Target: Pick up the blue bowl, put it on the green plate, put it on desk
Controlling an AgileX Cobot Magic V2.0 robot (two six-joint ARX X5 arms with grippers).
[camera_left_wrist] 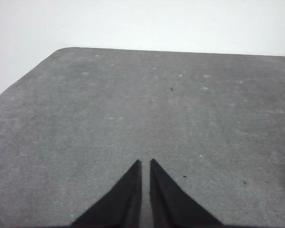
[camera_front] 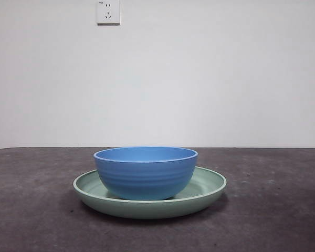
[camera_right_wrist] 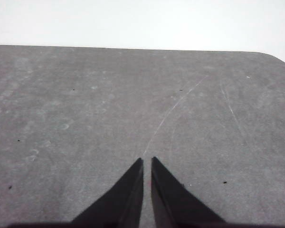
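Observation:
The blue bowl [camera_front: 145, 172] stands upright inside the pale green plate [camera_front: 210, 191], and the plate rests on the dark desk [camera_front: 37, 210] in the middle of the front view. No arm shows in the front view. My left gripper [camera_left_wrist: 145, 162] is shut and empty over bare desk [camera_left_wrist: 85, 118], with neither dish in its view. My right gripper [camera_right_wrist: 147, 160] is shut and empty over bare desk [camera_right_wrist: 76, 118], also with neither dish in view.
A white wall with a power socket [camera_front: 108, 11] stands behind the desk. The left wrist view shows a rounded desk corner [camera_left_wrist: 61, 51]; the right wrist view shows another [camera_right_wrist: 275, 57].

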